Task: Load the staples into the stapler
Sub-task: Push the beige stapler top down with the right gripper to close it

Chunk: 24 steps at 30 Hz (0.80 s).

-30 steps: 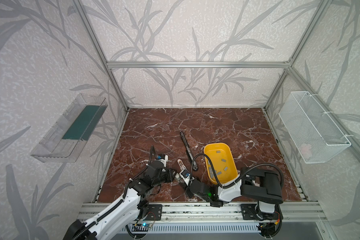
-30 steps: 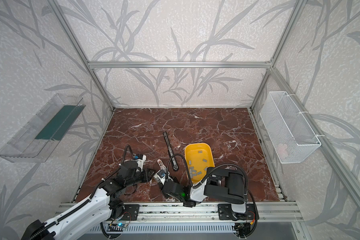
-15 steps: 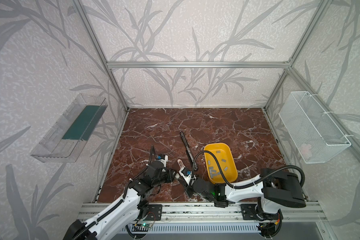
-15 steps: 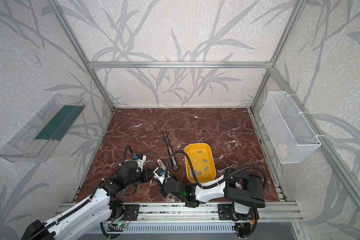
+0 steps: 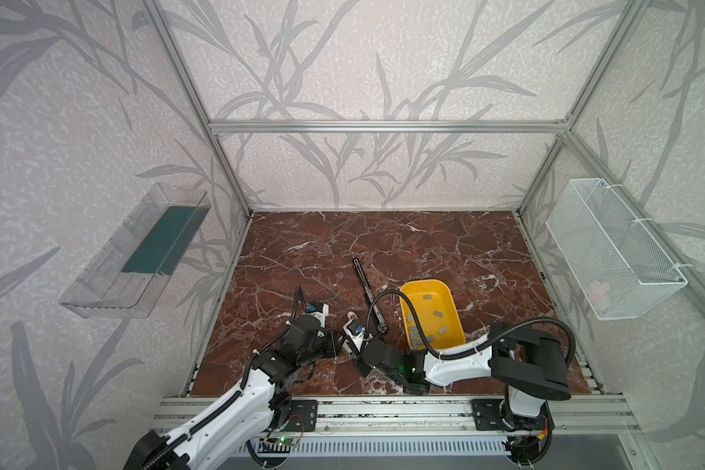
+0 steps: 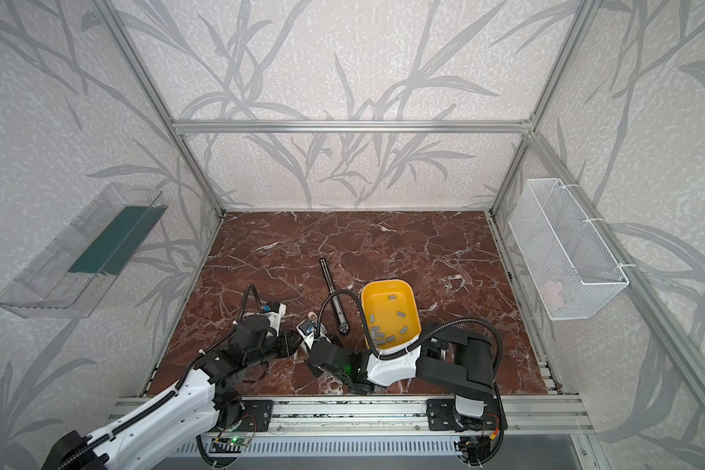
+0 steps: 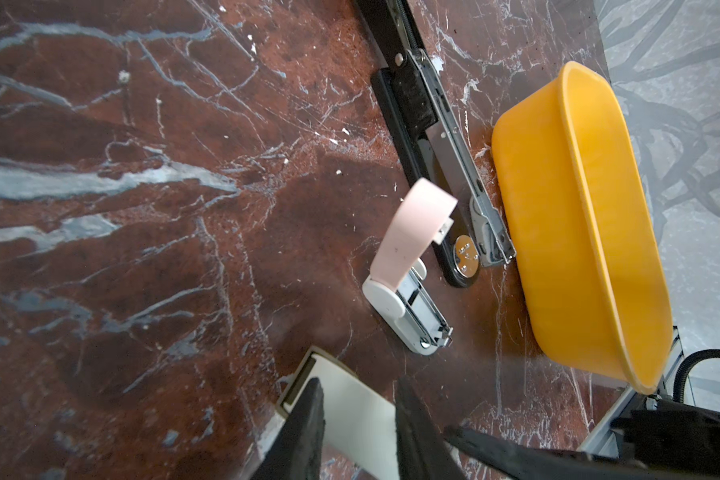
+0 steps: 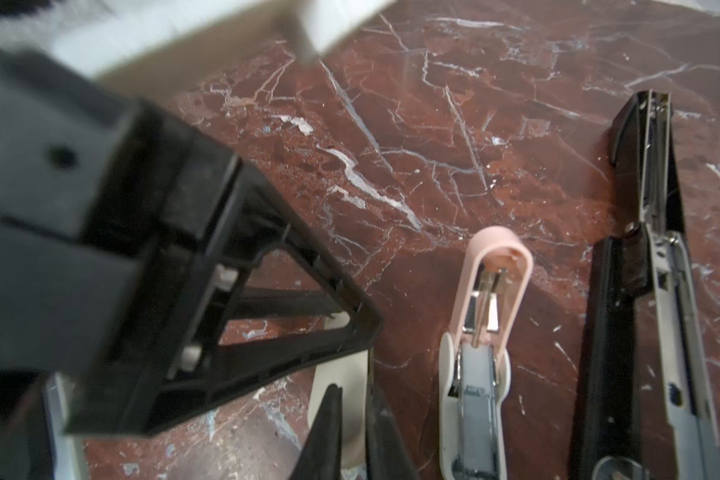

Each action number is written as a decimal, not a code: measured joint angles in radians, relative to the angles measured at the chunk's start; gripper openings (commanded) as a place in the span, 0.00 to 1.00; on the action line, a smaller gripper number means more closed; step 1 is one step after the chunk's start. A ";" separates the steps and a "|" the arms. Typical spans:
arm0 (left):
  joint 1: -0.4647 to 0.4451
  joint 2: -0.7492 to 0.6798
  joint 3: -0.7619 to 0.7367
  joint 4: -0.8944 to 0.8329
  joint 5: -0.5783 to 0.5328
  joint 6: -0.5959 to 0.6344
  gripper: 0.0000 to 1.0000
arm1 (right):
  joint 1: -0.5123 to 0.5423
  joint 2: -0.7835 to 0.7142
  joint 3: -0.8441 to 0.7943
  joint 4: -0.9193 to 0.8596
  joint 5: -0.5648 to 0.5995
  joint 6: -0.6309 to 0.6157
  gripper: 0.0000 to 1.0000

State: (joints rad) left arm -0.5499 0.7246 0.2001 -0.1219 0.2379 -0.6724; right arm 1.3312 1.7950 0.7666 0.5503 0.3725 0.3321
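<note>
Clamping the cream stapler (image 7: pixel 350 399) by its body, the left gripper (image 7: pixel 360 428) has both fingers pressed against its sides, most likely to steady it above the marble table (image 7: pixel 142 208) while the other arm works on it. The right gripper (image 8: pixel 354 415) reaches in from about 3 o'clock in both top views. Its jaws are drawn close, with a thin cream part of the same stapler between them. My reading is that it is pinching the lid or the magazine end to open it, though blur leaves the exact part unclear.

The staples (image 5: pixel 426 297) lie loose in the yellow tub (image 5: pixel 424 281), at roughly 2 o'clock from where the two grippers meet, and none has been picked up. A pink stapler (image 7: pixel 408 266) sits with its lid swung up. A long black stapler (image 5: pixel 369 293) lies unfolded flat at 1 o'clock, just beside the tub.

Loading looks to be at an early stage: the stapler has to be opened first, and only then can a strip be fetched.
</note>
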 measured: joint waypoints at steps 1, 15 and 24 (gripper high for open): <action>0.000 0.000 0.000 0.000 0.000 0.000 0.31 | 0.000 0.006 0.000 0.000 0.000 0.002 0.14; 0.000 0.000 -0.011 0.002 0.000 0.000 0.30 | 0.005 0.025 -0.030 0.063 -0.003 0.043 0.13; 0.000 0.001 -0.011 0.002 0.001 0.000 0.29 | 0.015 0.067 -0.052 0.165 0.023 0.069 0.13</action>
State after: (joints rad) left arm -0.5503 0.7254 0.1894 -0.1196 0.2386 -0.6724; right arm 1.3464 1.8618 0.7143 0.7155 0.3950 0.4007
